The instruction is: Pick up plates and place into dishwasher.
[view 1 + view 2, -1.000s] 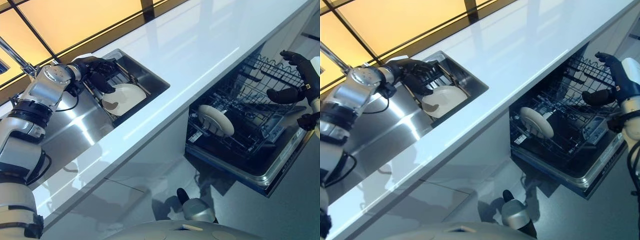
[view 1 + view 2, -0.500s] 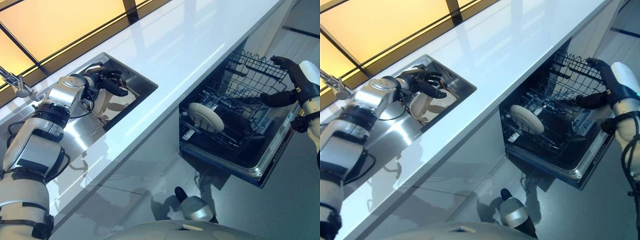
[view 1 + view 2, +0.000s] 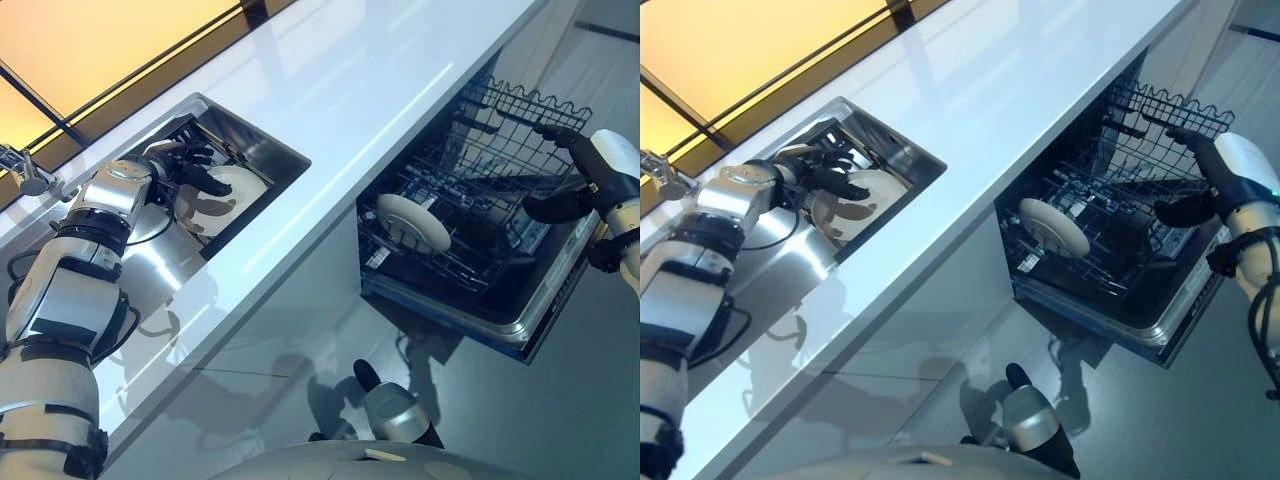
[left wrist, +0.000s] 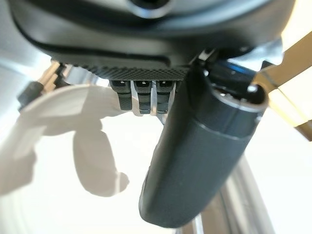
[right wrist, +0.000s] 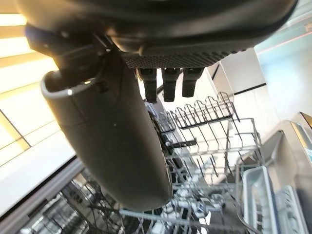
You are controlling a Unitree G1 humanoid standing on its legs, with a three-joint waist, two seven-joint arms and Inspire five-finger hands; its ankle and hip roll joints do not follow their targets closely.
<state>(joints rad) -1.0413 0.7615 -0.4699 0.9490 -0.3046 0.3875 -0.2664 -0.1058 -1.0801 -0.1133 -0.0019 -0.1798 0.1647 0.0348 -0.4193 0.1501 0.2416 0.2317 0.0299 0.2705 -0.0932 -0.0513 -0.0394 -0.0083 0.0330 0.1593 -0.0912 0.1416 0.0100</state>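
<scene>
A white plate (image 3: pixel 232 188) stands tilted inside the steel sink (image 3: pixel 272 152). My left hand (image 3: pixel 196 176) reaches into the sink, its thumb hovering over the plate's face and its fingers curled at the rim. The left wrist view has the same plate (image 4: pixel 53 161) just past the thumb (image 4: pixel 195 161). Another white plate (image 3: pixel 1052 227) stands upright in the lower rack of the open dishwasher (image 3: pixel 470 250). My right hand (image 3: pixel 602 178) hovers open at the outer edge of the upper wire rack (image 3: pixel 500 140), holding nothing.
A long white countertop (image 3: pixel 350 90) runs between the sink and the dishwasher. The dishwasher door (image 3: pixel 545 315) hangs down open over the grey floor. A faucet (image 3: pixel 24 172) stands at the sink's far left, below a lit yellow window.
The plate already stood tilted in the sink a second ago. The camera has shifted. My right hand stays by the upper rack.
</scene>
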